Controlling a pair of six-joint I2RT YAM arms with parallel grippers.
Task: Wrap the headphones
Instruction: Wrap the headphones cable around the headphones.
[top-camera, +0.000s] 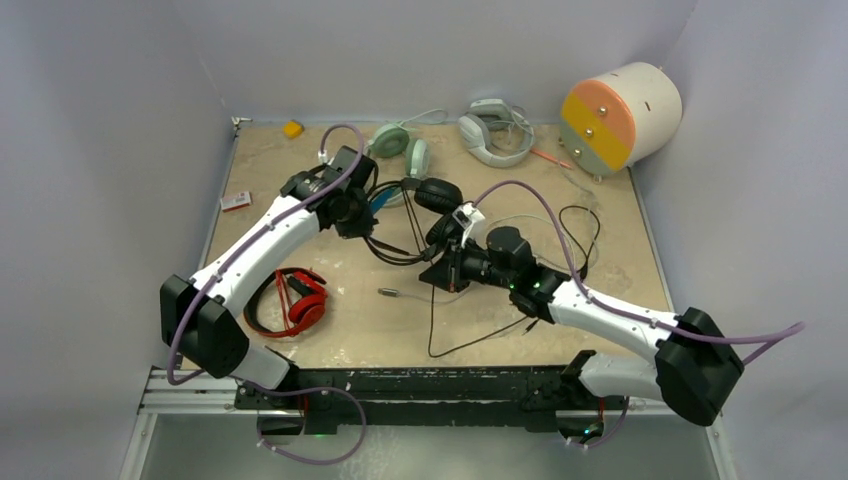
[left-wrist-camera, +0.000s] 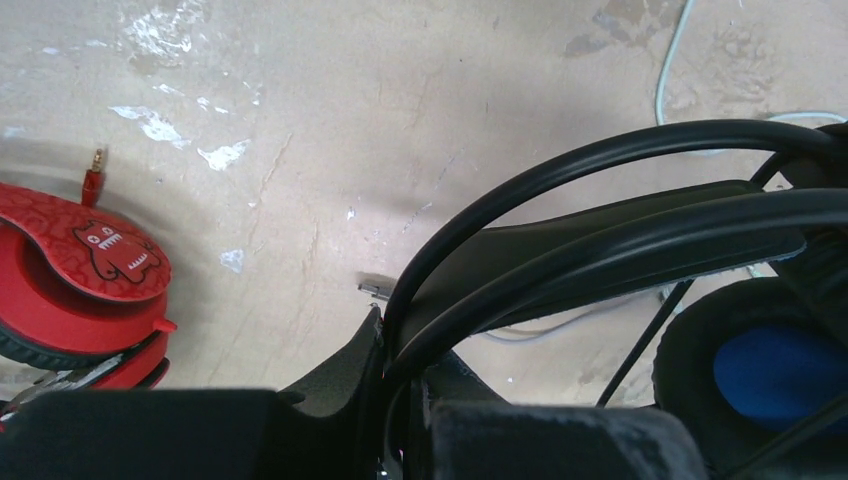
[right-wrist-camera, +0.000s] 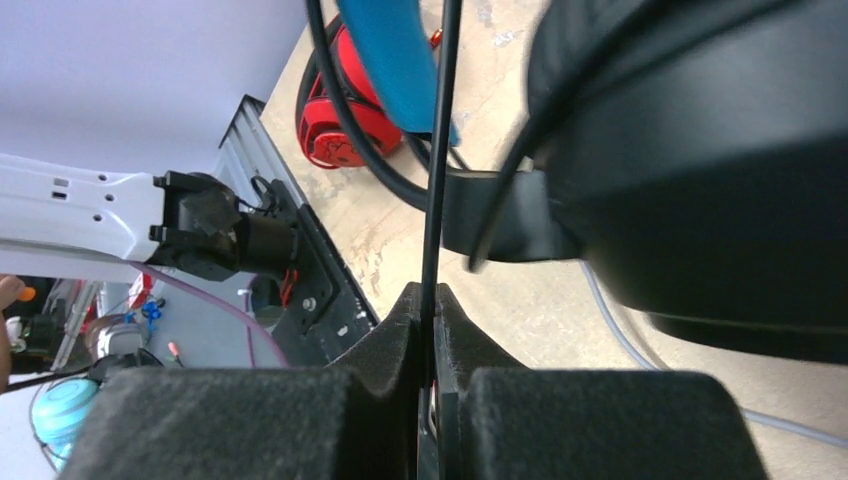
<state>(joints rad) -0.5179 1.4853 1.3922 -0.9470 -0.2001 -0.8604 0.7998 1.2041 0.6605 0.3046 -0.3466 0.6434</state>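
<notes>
The black headset (top-camera: 437, 196) hangs at the middle of the overhead view, between the two arms and lifted off the counter (top-camera: 610, 270). The left claw (top-camera: 358, 222) is clamped tight on its headband, to the headset's left. The right claw (right-wrist-camera: 427, 300), just below and right of the ear cups, is pinched shut on the thin black cable (right-wrist-camera: 440, 150). The cable runs straight up from that claw to the headset, so the right arm is the nearer one to wind it. The slack trails toward the lower centre.
</notes>
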